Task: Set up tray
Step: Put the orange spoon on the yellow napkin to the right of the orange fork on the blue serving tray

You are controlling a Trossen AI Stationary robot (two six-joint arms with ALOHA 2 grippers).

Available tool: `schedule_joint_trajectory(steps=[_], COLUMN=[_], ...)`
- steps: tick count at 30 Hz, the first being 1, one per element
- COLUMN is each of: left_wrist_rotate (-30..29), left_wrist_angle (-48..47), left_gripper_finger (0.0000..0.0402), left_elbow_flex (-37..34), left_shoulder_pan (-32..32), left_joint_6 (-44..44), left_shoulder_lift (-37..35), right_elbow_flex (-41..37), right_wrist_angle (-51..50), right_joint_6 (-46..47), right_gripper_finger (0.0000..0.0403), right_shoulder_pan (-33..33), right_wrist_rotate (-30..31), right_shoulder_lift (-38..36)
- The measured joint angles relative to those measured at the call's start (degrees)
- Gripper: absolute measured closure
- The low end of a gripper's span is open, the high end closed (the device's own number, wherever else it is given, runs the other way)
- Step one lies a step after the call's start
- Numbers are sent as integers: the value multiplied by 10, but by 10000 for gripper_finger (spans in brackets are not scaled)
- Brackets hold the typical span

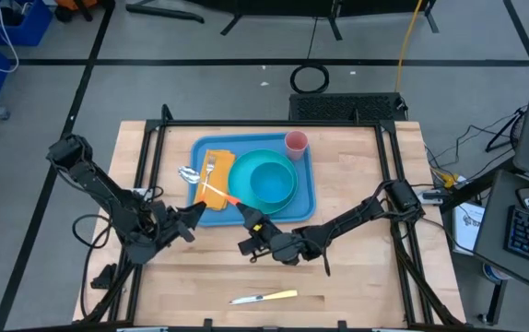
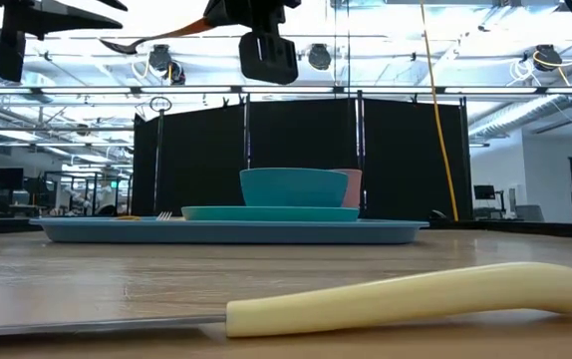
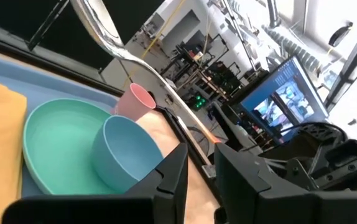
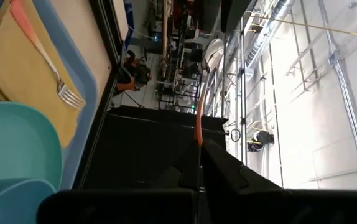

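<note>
The light-blue tray (image 1: 307, 189) lies at the table's far middle. On it are a yellow napkin (image 1: 220, 159) with a fork (image 1: 211, 168), a teal plate (image 1: 249, 171) holding a blue bowl (image 1: 272, 182), and a pink cup (image 1: 296, 141). An orange-handled spoon (image 1: 211, 187) hangs above the tray's near left part, with my right gripper (image 1: 246, 214) shut on it. My left gripper (image 1: 193, 217) hovers just left of the tray's near left corner. Its fingers stand a narrow gap apart (image 3: 201, 168) with nothing between them. My right gripper pinches the spoon's orange handle (image 4: 199, 132) between its two fingers, near the handle's free end. The fingers point about level, from the table's near right. The spoon sticks out ahead of them, in line with them. It is lifted clear, its bowl (image 2: 117, 45) toward the far left.
A knife with a pale yellow handle (image 1: 266, 297) lies on the bare wood near the table's front edge, close in the low view (image 2: 416, 294). Black rails frame the table's left, right and far sides. Bare wood lies right of the tray.
</note>
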Motion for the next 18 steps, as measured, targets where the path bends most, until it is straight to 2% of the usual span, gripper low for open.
schedule_joint_trajectory(steps=[6, 18], left_wrist_rotate=[14, 32], left_wrist_angle=[0, 1], left_gripper_finger=[321, 321], left_elbow_flex=[0, 0], left_shoulder_pan=[16, 29], left_joint_6=[7, 12], left_shoulder_lift=[0, 0], right_elbow_flex=[0, -1], right_wrist_angle=[0, -12], right_joint_6=[20, 52], right_gripper_finger=[403, 403], right_shoulder_pan=[7, 15], right_wrist_rotate=[-27, -43], right_shoulder_lift=[0, 0])
